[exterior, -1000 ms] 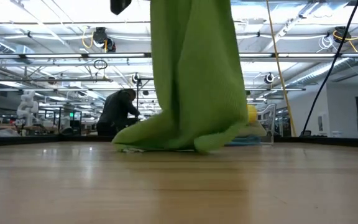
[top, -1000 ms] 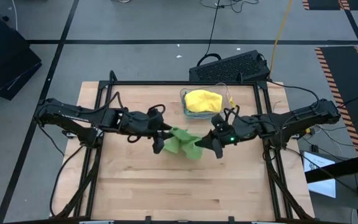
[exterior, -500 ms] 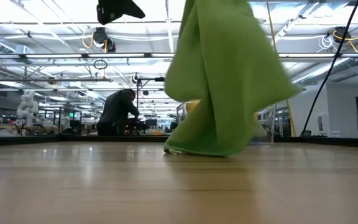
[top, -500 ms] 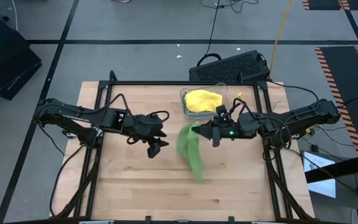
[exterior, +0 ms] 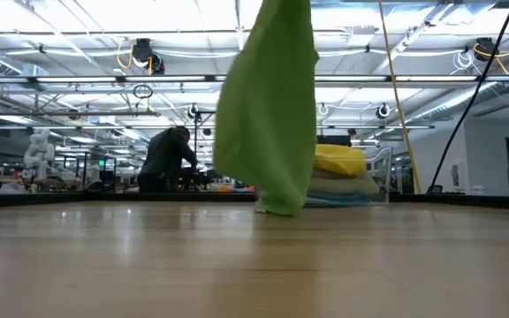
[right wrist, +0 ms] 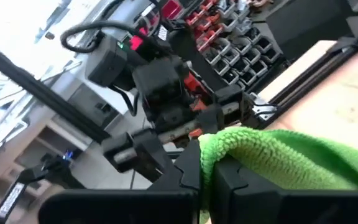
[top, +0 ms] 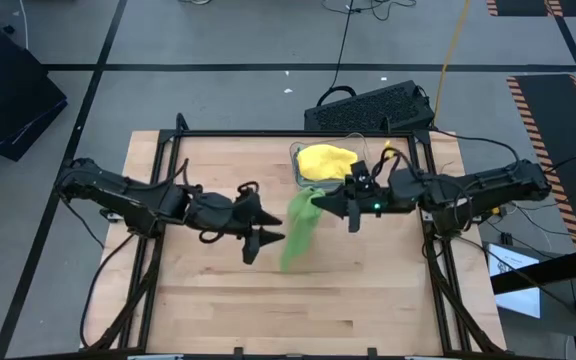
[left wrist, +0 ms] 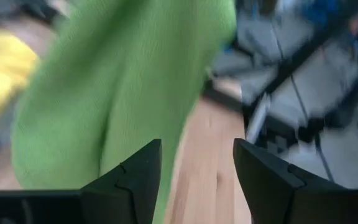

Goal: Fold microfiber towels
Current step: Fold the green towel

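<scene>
Bright green towel (top: 298,228) hangs from right gripper (top: 320,206), pinched at corner, beside bin (top: 298,168) holding yellow towel (top: 326,160). Left gripper (top: 266,240) open, empty, just beside cloth. We judge: unfurling step; next, left must catch free corner.

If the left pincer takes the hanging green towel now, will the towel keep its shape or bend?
It will probably bend: the green towel hangs in long limp folds from the shut right pincer, so it looks floppy. It seems light, since one pinched corner carries it all. Its fuzzy pile probably resists slipping. The open left pincer waits beside it.
</scene>
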Controlling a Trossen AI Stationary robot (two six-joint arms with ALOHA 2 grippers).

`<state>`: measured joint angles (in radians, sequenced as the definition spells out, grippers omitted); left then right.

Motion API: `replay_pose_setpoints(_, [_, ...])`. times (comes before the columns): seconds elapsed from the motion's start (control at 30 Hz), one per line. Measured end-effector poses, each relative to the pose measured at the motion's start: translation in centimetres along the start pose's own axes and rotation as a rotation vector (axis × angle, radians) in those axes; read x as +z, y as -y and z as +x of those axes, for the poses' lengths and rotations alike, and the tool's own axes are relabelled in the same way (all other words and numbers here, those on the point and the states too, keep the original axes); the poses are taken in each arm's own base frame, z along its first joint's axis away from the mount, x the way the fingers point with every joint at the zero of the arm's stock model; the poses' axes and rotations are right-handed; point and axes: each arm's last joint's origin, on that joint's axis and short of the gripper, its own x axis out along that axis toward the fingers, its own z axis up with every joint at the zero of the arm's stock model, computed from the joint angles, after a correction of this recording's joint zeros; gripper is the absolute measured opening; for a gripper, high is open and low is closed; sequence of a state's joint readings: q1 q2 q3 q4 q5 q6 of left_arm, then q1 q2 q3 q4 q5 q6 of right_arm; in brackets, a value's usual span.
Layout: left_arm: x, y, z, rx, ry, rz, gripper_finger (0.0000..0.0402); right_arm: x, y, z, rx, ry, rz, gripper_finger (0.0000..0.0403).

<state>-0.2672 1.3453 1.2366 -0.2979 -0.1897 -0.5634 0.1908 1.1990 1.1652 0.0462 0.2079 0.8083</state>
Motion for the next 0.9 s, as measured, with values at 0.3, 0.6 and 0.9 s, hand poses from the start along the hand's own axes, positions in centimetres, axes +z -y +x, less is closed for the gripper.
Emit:
replay_pose_setpoints(0.3, [4.1,2.7,-0.7,0.159,0.202,-0.042,0.0200,3.4,1.0,-3.1,0.006,0.024,-0.153,0.0000])
replay_pose_setpoints(0.6, [10.4,2.9,3.7,0.345,0.256,-0.019,0.0200,5.3,1.2,-5.3,-0.001,0.107,-0.254,0.0004])
replay_pose_setpoints(0.9, [13.4,3.5,9.0,0.359,0.354,-0.013,0.0200,5.3,1.3,-7.3,-0.037,0.065,-0.261,0.0005])
